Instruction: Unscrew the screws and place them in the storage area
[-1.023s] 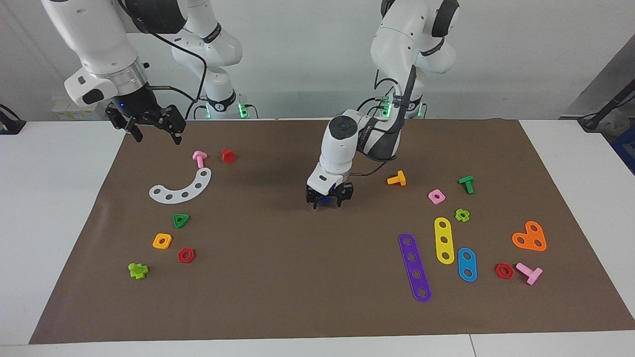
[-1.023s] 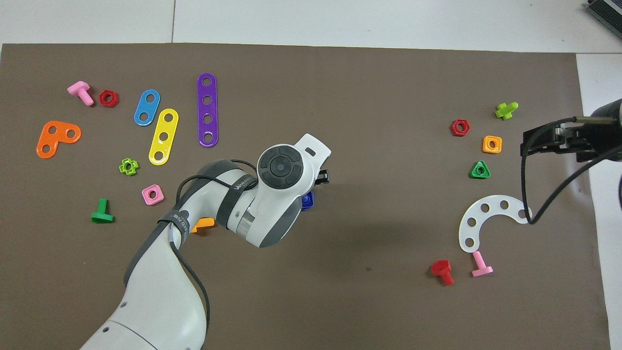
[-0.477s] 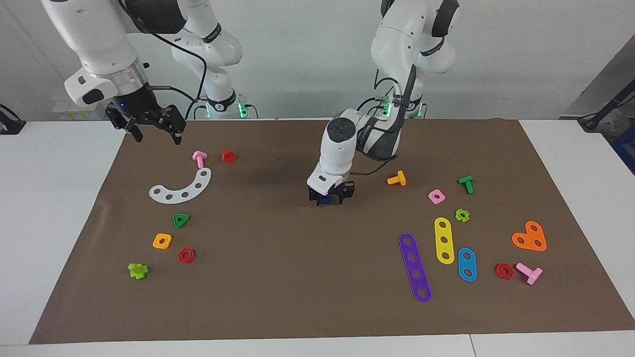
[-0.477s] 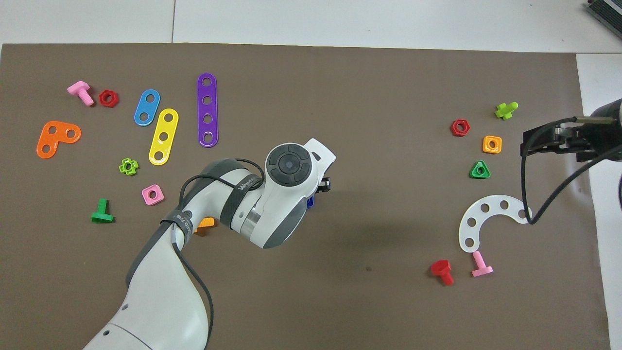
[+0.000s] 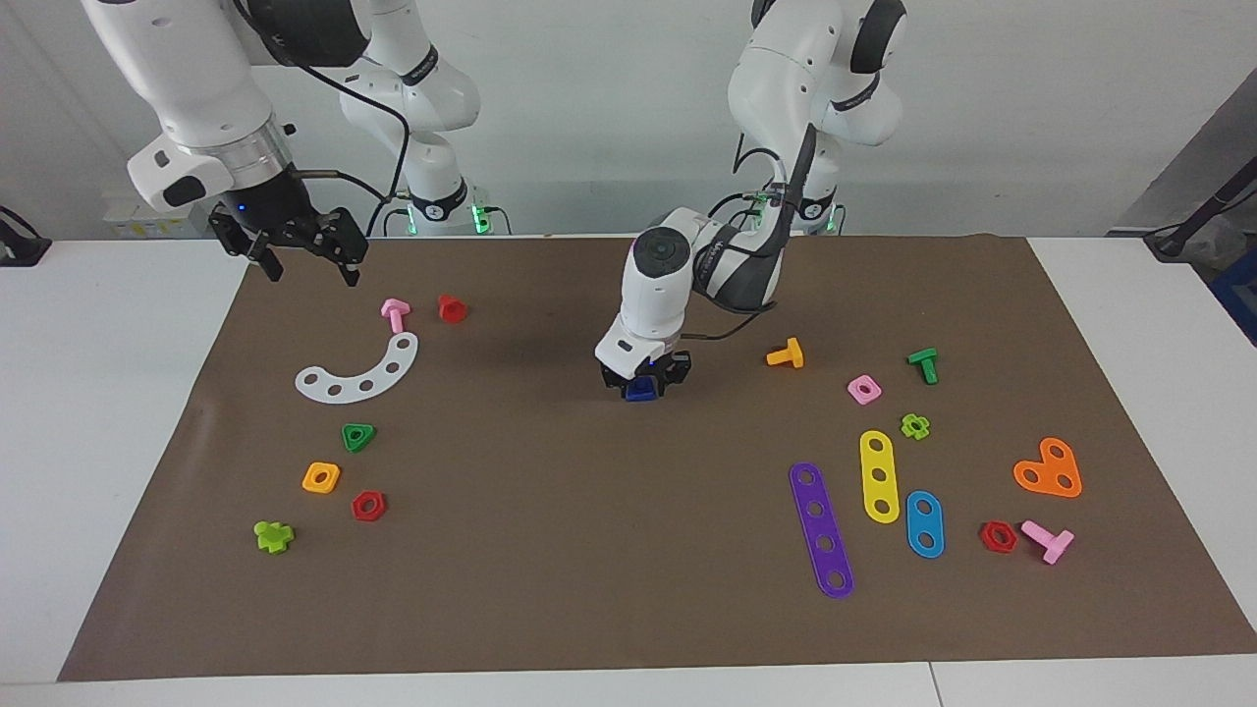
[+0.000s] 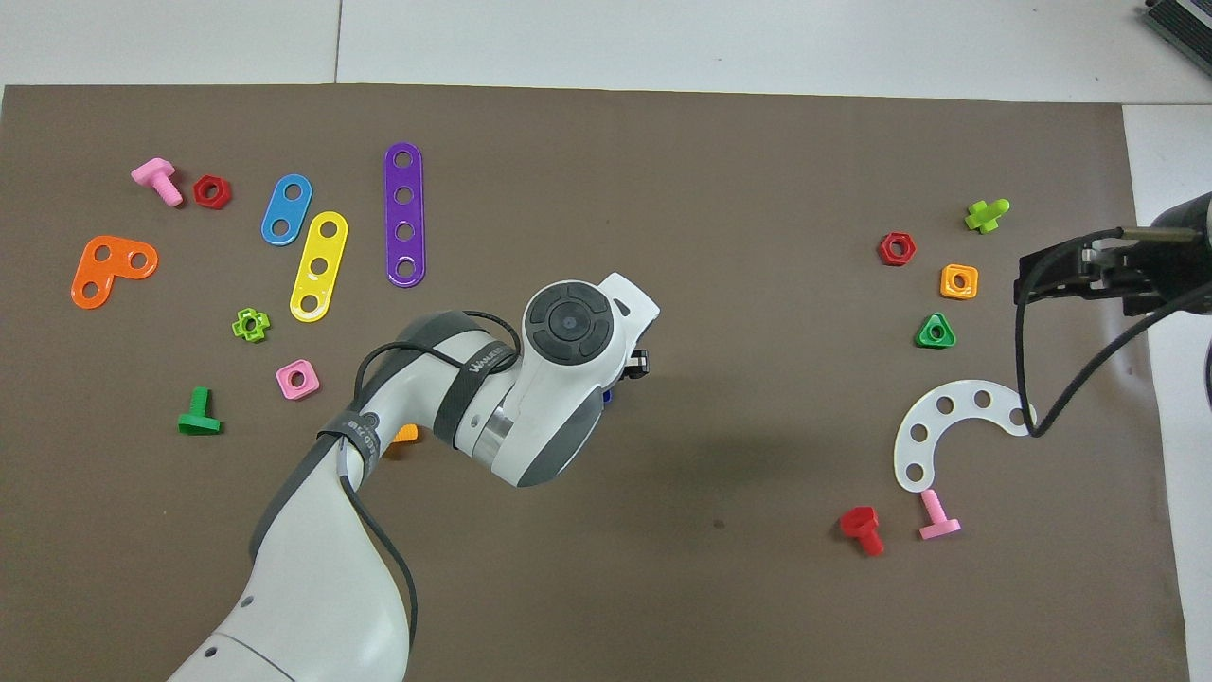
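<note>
The dark-blue bolt (image 5: 640,390) is near the middle of the brown mat (image 5: 589,550), between the fingers of my left gripper (image 5: 643,381). The gripper is closing on it, low over the mat. In the overhead view only a sliver of the bolt (image 6: 606,396) shows under the left wrist. The storage area is the patch with the green triangular nut (image 5: 357,436), orange square nut (image 5: 321,477) and red hexagonal nut (image 5: 368,506), toward the right arm's end. My right gripper (image 5: 309,267) hangs open and empty above the mat's corner and waits.
A white curved strip (image 5: 363,371), a pink bolt (image 5: 395,314) and a red bolt (image 5: 451,308) lie near the right gripper. A lime cross piece (image 5: 273,535) lies by the storage nuts. An orange bolt (image 5: 786,353) and coloured strips (image 5: 822,530) lie toward the left arm's end.
My left gripper is closing on the blue bolt and has shifted slightly toward the robots. The right arm has not moved.
</note>
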{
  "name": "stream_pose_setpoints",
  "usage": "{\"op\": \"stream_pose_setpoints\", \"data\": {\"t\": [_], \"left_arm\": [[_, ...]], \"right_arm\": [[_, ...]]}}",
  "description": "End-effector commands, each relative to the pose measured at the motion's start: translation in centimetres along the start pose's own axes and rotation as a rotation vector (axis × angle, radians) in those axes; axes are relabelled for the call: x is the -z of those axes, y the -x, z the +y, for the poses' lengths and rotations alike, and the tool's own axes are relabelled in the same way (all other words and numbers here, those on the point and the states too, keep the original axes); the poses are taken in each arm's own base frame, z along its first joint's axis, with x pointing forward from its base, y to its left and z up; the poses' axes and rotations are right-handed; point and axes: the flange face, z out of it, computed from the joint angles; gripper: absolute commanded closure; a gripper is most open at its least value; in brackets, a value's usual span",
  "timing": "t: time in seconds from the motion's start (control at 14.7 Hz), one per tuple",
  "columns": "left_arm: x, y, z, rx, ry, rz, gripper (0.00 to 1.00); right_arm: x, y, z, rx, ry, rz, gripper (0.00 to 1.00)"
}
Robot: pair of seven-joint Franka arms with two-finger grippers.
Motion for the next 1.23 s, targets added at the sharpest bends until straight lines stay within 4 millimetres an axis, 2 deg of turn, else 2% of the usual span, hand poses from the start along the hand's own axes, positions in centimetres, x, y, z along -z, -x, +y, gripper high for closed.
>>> {"op": "stream_pose_setpoints", "data": {"t": [0.0, 0.07, 0.34, 0.41, 0.55, 0.61, 0.82, 0.95, 1.16], "left_arm": [[0.5, 0.7, 0.0, 0.003, -0.003, -0.02, 0.41], [0.5, 0.7, 0.1, 0.007, 0.003, -0.022, 0.46], [0.8, 0.4, -0.2, 0.017, 0.001, -0.037, 0.8], [1.3, -0.1, -0.4, 0.023, -0.001, -0.041, 0.84], [3.5, -1.3, -0.3, 0.044, 0.013, -0.064, 0.86], [5.0, -2.6, -0.6, 0.075, 0.035, -0.086, 0.86], [7.9, -5.7, -1.5, 0.107, 0.025, -0.147, 0.86], [9.1, -8.8, -5.0, 0.157, 0.028, -0.16, 0.87], [8.9, -13.1, -13.6, 0.11, 0.041, -0.157, 0.87]], "right_arm": [[0.1, 0.5, 0.2, 0.027, -0.025, -0.007, 0.0], [0.1, 0.5, 0.3, 0.025, -0.025, -0.007, 0.0], [0.1, 0.5, 0.3, 0.025, -0.025, -0.007, 0.0], [0.1, 0.5, 0.3, 0.025, -0.025, -0.006, 0.0], [0.1, 0.5, 0.3, 0.025, -0.025, -0.006, 0.0], [0.1, 0.5, 0.3, 0.025, -0.025, -0.007, 0.0], [0.1, 0.5, 0.4, 0.024, -0.025, -0.006, 0.0], [0.1, 0.5, 0.7, 0.018, -0.025, -0.007, 0.0], [0.1, 0.5, 0.7, 0.018, -0.025, -0.009, 0.0]]}}
